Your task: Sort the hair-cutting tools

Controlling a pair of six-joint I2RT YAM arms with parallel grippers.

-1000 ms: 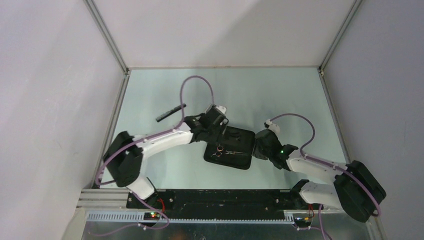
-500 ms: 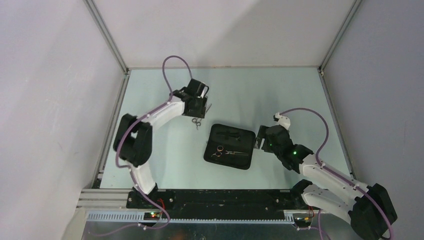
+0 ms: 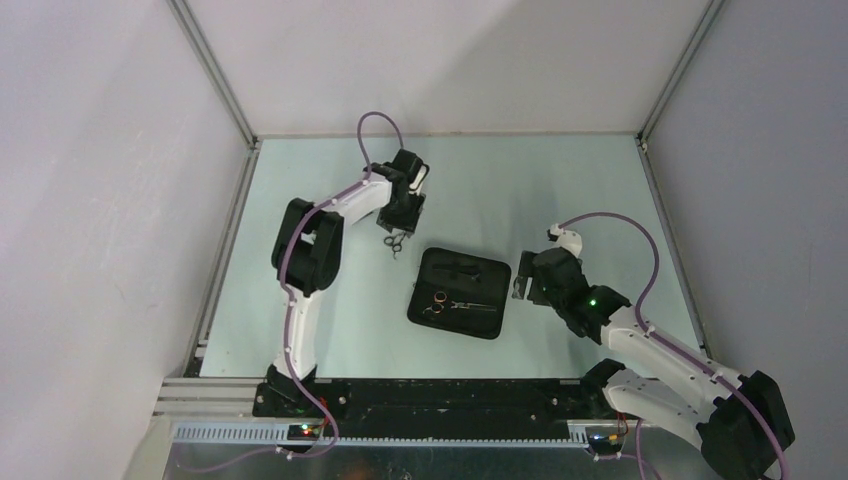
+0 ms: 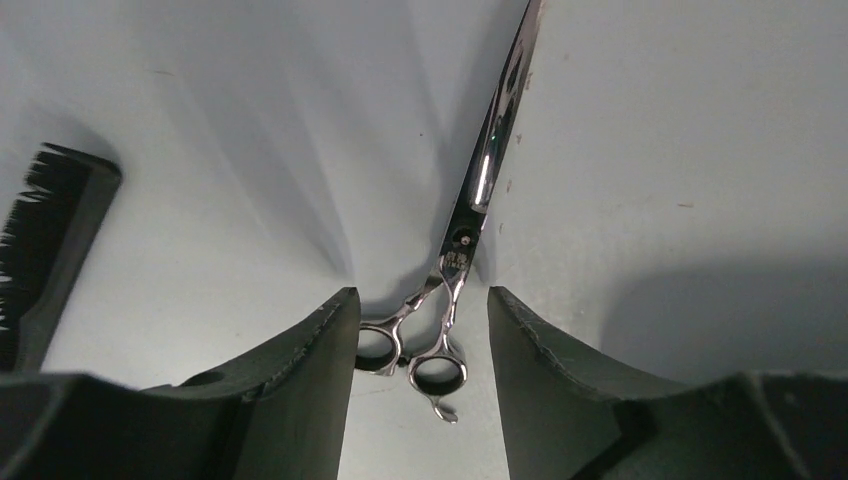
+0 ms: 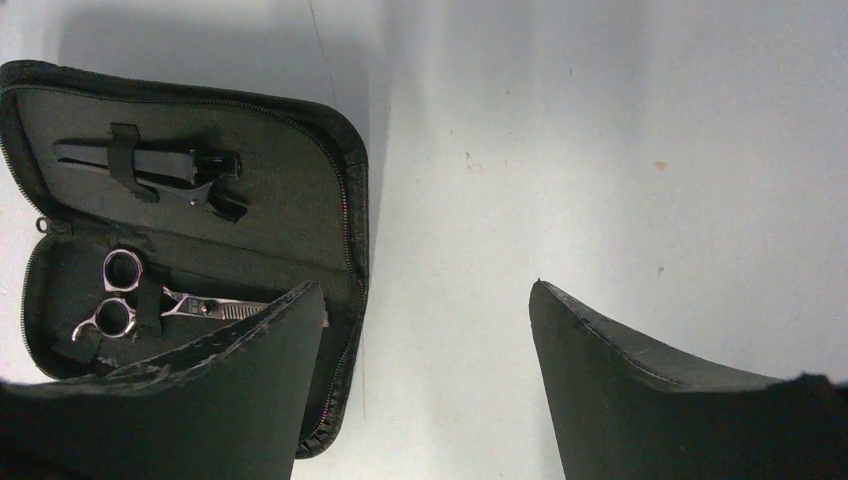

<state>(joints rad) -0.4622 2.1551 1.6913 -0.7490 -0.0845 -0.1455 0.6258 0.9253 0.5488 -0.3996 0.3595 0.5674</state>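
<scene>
When viewed from above, pouch (image 3: 480, 270) was laid open mid-table (image 3: 300, 300), strapped scissors (image 3: 445, 303) inside; loose scissors (image 3: 393, 243) left at left gripper (image 3: 400, 222).

Left wrist: jaws held apart, ring handles (image 4: 415, 360) straddled, nothing clamped, seemingly lined up for pickup; comb (image 4: 45, 240) seen nearby; pivot stamp (image 4: 458, 258) unreadable.

Right wrist: right gripper (image 5: 422, 285) held wide, empty, beside pouch; clips (image 5: 150, 160) kept under strap (image 5: 125, 150).

The pale green surface (image 3: 580, 190) carries an open black pouch (image 3: 490, 277) near its middle, spread flat. Off the pouch's far left corner, a pair of silver scissors (image 3: 396, 243) lies flat on the bare surface, blades closed together. A dark comb (image 4: 60, 230) lies near the scissors, not touching them.
</scene>
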